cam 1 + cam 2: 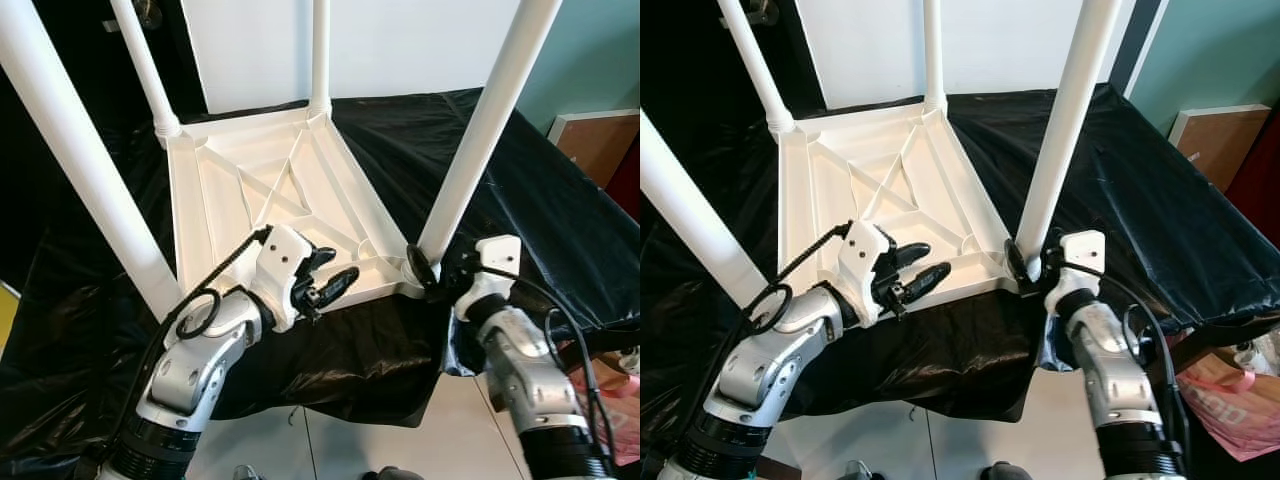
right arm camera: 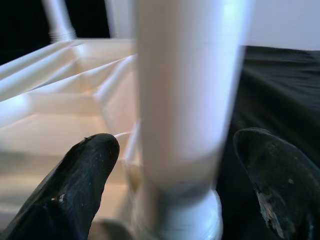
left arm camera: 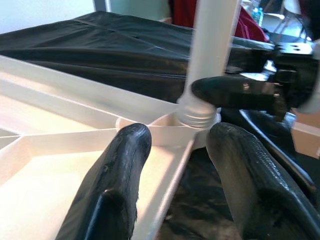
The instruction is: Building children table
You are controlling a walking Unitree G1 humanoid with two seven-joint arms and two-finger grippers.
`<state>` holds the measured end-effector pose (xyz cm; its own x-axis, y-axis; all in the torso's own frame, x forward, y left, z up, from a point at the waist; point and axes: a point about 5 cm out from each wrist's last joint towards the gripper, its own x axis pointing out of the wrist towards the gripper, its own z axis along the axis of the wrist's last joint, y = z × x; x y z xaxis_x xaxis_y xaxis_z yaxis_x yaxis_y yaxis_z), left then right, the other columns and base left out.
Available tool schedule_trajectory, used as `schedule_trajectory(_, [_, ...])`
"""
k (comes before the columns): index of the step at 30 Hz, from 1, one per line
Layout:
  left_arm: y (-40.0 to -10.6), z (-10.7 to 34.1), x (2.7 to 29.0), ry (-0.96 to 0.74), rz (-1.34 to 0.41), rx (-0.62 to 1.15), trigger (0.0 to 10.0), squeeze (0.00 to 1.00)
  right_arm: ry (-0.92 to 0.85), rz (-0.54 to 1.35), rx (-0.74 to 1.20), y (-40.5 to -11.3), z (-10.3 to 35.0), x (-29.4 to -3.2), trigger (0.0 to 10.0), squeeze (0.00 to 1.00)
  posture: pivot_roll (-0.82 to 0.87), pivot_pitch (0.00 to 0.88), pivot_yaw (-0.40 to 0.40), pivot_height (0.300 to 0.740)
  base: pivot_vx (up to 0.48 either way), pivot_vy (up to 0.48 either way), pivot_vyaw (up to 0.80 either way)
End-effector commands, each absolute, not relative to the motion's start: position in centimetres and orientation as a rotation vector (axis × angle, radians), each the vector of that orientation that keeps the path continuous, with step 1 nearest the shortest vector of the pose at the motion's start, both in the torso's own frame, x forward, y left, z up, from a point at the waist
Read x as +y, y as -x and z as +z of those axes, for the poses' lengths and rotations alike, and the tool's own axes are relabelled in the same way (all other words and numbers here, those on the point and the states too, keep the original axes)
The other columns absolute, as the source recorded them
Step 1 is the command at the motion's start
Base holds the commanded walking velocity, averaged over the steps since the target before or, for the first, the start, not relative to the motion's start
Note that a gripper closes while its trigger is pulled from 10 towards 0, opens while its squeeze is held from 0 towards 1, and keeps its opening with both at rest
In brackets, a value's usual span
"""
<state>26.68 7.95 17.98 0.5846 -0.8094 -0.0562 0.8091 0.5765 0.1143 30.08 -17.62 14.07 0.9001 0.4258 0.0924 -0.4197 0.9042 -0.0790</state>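
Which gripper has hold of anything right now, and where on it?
The right gripper straddles the base of the near right table leg, fingers open, not clamped. The left gripper hovers open over the tabletop's edge, holding nothing.

I can read no text, label, brand, number or sign anywhere in these views.
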Motion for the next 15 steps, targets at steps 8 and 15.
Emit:
schedule_trajectory(8, [-25.6,17.5,7.0,-0.144,-1.075,0.020,10.0,0.00,0.120,0.580,-0.052,-32.1,13.7,-17.3,10.0,0.00,-0.14,0.010,-0.004,0.740,0.000,0.000,0.00])
schedule_trajectory(15, [-25.0,17.1,6.6,-0.161,-1.114,0.037,10.0,0.00,0.172,0.671,-0.023,-34.3,13.8,-16.2,10.0,0.00,-0.11,0.000,0.001,0.740,0.000,0.000,0.00])
